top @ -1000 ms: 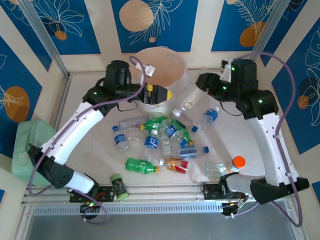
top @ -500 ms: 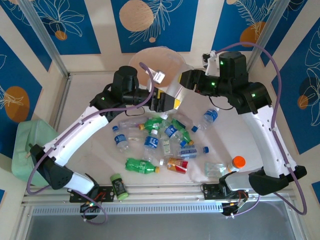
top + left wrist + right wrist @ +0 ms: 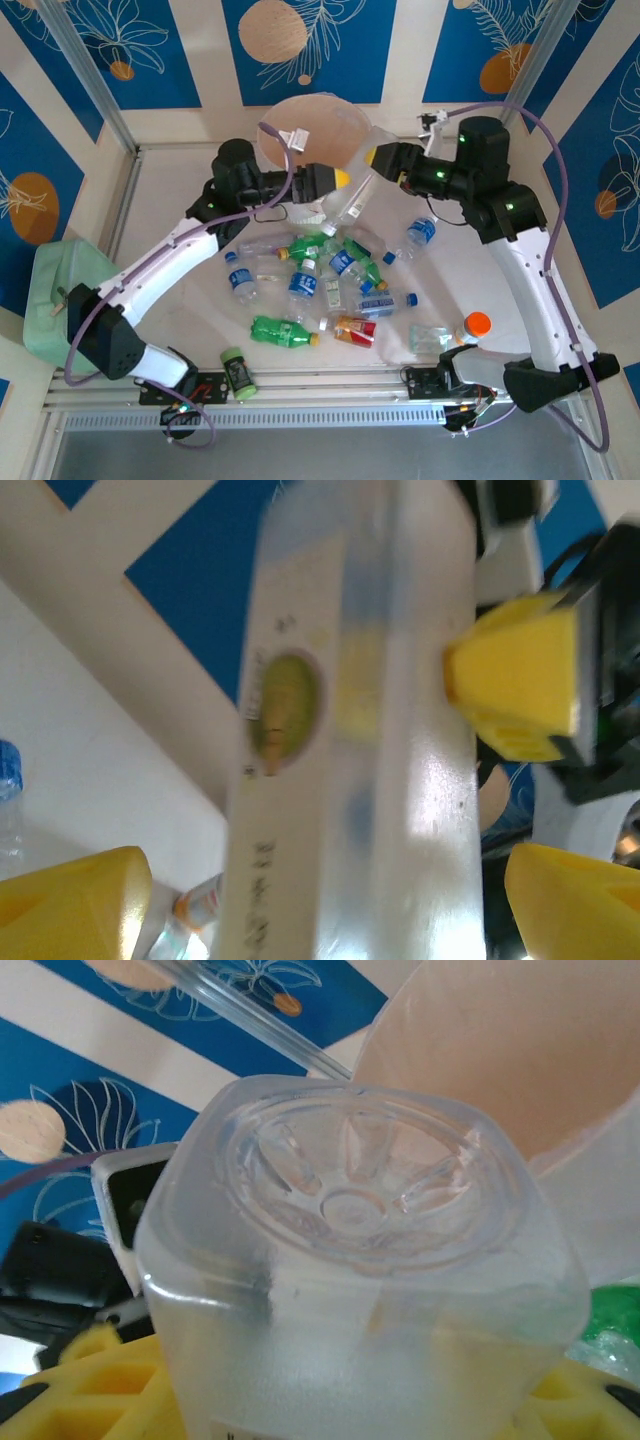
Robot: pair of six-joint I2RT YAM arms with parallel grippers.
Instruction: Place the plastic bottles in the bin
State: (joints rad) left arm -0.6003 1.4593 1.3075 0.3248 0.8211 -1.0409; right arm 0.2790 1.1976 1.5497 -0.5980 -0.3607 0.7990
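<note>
We see the right pincer (image 3: 374,158) clamped on a clear square-sided plastic bottle (image 3: 360,196). The bottle hangs tilted above the table, outside the round pale cream bin (image 3: 325,128) with its thin white liner, at the near right of the rim. We cannot tell whether bottle and bin touch.

From the right wrist we look straight at the bottle's moulded base, with the bin's mouth just behind it.

The left pincer (image 3: 338,180) stands wide, close by the same bottle. From its own wrist camera the bottle runs up between its two yellow fingertips (image 3: 70,900) with a gap on each side.

The other small plastic bottles (image 3: 330,275), clear with blue labels, green, and one orange-labelled, lie heaped on the white table (image 3: 170,210) in front of the bin, between the two arms.
</note>
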